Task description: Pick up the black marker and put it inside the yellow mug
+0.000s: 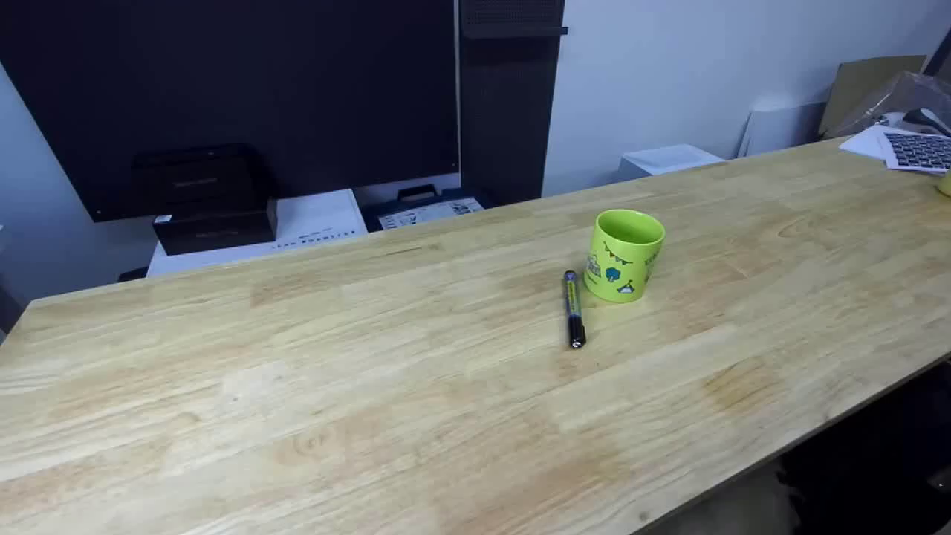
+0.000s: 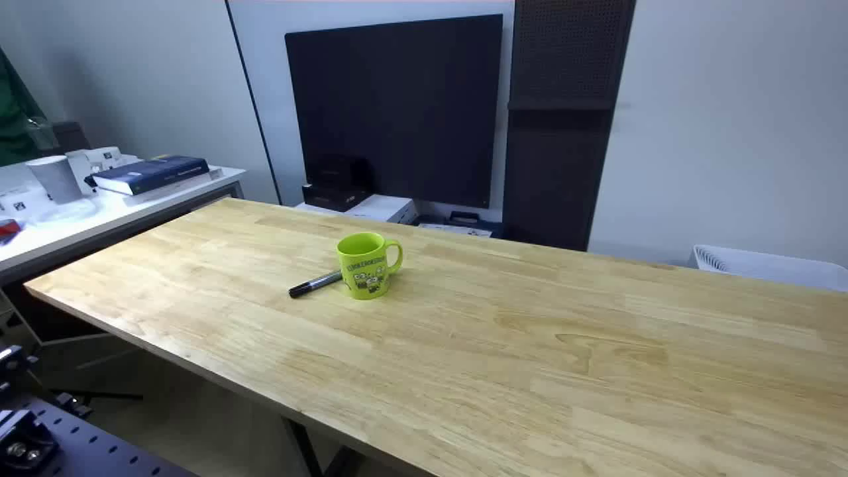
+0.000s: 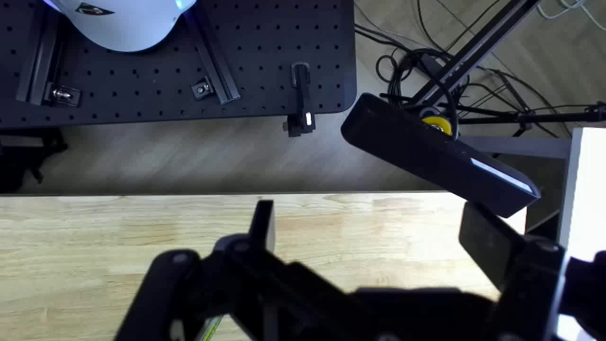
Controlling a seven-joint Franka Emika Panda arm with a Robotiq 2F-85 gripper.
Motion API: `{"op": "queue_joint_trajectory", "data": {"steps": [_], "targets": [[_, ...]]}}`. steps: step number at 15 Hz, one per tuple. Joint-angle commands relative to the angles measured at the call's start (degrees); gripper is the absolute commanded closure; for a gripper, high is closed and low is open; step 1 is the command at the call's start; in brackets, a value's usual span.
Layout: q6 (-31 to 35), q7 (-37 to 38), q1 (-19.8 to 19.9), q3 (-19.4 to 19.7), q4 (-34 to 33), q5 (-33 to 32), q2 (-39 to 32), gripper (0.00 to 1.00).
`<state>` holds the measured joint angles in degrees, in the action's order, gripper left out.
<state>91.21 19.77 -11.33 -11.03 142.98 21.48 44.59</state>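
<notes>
The black marker (image 1: 573, 308) (image 2: 315, 284) lies flat on the wooden table in both exterior views, its black cap pointing away from the mug's far side. Close beside it the yellow mug (image 1: 621, 260) (image 2: 366, 273) stands upright, yellow-green with printed figures; its handle shows in an exterior view. From the angles given I cannot tell whether the two touch. My gripper (image 3: 369, 220) appears only in the wrist view, above the table's edge, with its fingers wide apart and nothing between them. A thin yellow-green sliver peeks out past the left finger there; what it belongs to is unclear.
A black camera-like bar (image 3: 440, 156) juts close to the right finger in the wrist view. Beyond the table edge lies a perforated black base plate (image 3: 265, 85). Papers with a checked pattern (image 1: 917, 152) rest at the table's far end. A side desk holds a blue book (image 2: 152, 173).
</notes>
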Motion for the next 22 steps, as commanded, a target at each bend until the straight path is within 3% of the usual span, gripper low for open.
{"op": "queue_joint_trajectory", "data": {"steps": [1, 13, 16, 22], "targets": [[-0.5, -0.9, 1.7, -1.2, -0.2, 0.7, 0.2, 0.00], [-0.5, -0.9, 1.7, -1.2, -0.2, 0.7, 0.2, 0.00], [3.3, 1.1, 5.8, -1.6, 0.6, -4.1, 1.6, 0.00], [13.2, 0.3, 18.0, 3.2, 2.0, -21.6, -0.5, 0.00]]}}
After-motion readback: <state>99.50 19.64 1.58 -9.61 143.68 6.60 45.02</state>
